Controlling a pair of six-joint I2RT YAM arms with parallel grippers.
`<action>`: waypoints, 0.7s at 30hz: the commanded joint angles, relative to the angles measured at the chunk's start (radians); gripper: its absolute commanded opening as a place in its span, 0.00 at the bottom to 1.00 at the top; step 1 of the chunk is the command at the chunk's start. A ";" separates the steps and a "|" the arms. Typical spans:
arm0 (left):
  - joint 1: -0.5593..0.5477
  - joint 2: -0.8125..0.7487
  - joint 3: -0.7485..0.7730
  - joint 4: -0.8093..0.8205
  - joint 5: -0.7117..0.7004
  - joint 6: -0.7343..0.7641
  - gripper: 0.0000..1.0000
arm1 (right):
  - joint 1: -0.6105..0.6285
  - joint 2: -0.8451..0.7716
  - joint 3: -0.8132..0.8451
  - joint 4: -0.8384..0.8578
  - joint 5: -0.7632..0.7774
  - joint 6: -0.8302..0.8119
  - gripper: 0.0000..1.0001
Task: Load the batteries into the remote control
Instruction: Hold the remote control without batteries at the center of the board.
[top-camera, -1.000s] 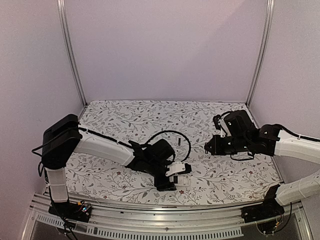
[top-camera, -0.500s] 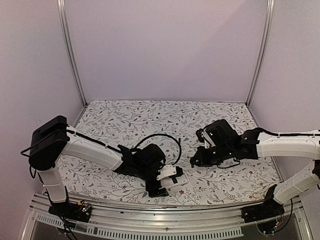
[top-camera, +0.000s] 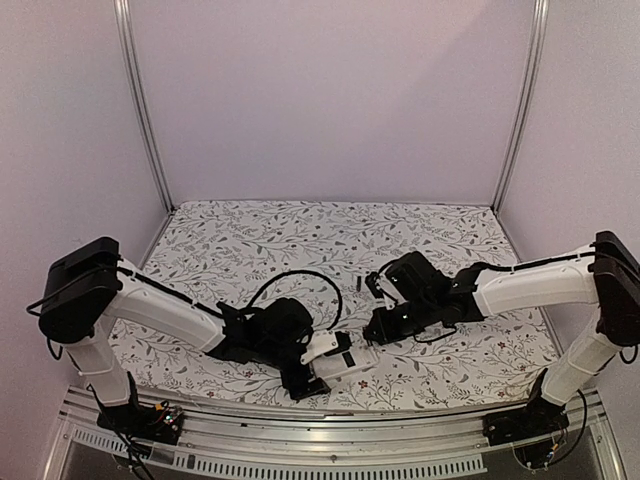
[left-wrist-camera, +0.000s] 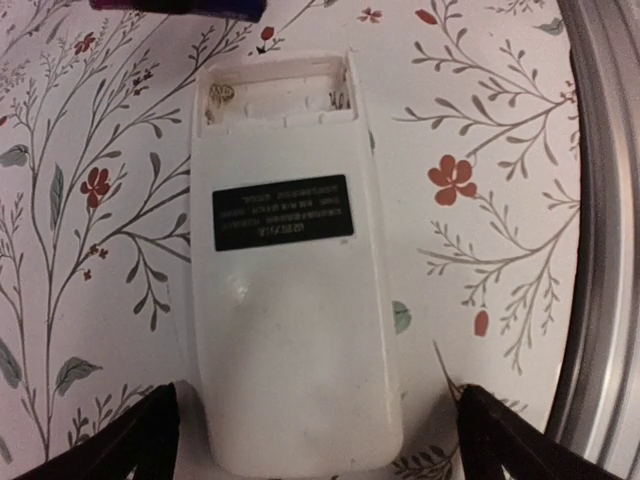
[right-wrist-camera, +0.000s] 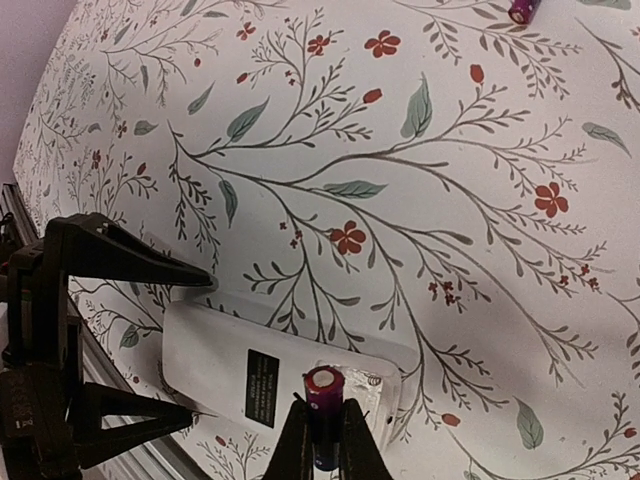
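The remote control (left-wrist-camera: 290, 300) lies back up on the floral cloth, its battery slot (left-wrist-camera: 275, 95) open and empty at the far end. It also shows in the right wrist view (right-wrist-camera: 250, 370) and the top view (top-camera: 338, 358). My left gripper (left-wrist-camera: 315, 445) is open, with one finger on each side of the remote's near end and small gaps to it. My right gripper (right-wrist-camera: 323, 445) is shut on a dark purple battery (right-wrist-camera: 323, 405), held at a slant just above the slot. The second battery (right-wrist-camera: 522, 10) lies on the cloth further back, also in the top view (top-camera: 358, 285).
The metal rail (left-wrist-camera: 605, 250) of the table's front edge runs close to the right of the remote. A black cable (top-camera: 300, 280) loops over the cloth behind the left gripper. The two grippers (top-camera: 355, 345) are close together over the remote.
My right arm has swung left and nearer, bringing the held battery from the right side of the table to just over the remote. The left gripper and the remote have shifted slightly left.
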 joint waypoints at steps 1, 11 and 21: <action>-0.019 0.000 -0.061 0.054 -0.014 -0.021 0.96 | 0.029 0.040 0.053 0.035 0.012 -0.055 0.00; -0.024 0.020 -0.088 0.109 -0.048 -0.035 0.93 | 0.073 0.107 0.057 0.028 0.064 -0.016 0.00; -0.038 0.048 -0.094 0.129 -0.071 -0.025 0.90 | 0.100 0.074 -0.005 0.065 0.138 0.040 0.00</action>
